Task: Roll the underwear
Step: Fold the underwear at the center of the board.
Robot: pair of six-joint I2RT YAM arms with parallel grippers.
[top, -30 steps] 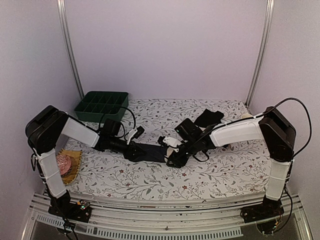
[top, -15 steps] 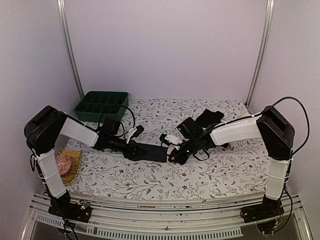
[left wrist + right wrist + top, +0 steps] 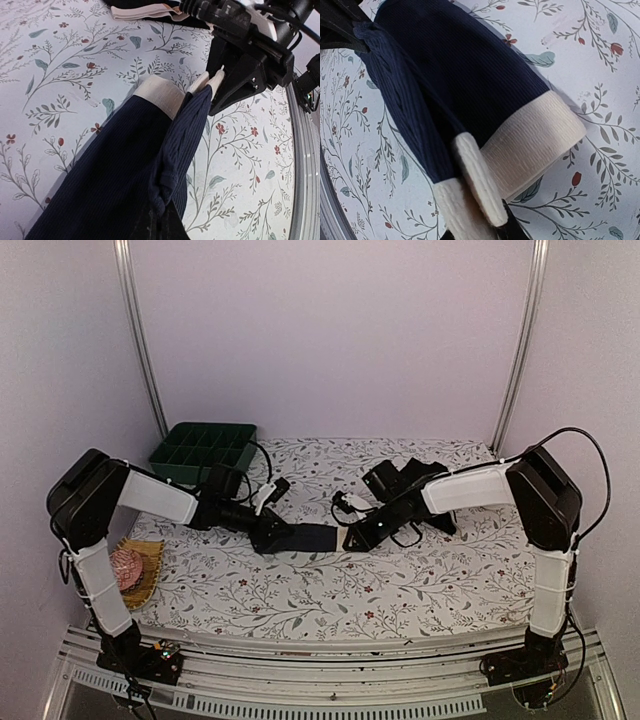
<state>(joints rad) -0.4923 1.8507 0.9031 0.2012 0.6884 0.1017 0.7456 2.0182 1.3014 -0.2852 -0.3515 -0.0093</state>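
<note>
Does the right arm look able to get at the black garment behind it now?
Probably not yet: the right claw is pinching the cream waistband of the navy underwear. The black garment lies close behind the forearm, so likely yes once it lets go.

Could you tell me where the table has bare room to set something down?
The front strip of floral cloth, between the navy underwear and the near edge, is bare; so is the back centre between the green compartment tray and the black underwear pile. The middle is crowded: left gripper and right gripper both clamp it.
</note>
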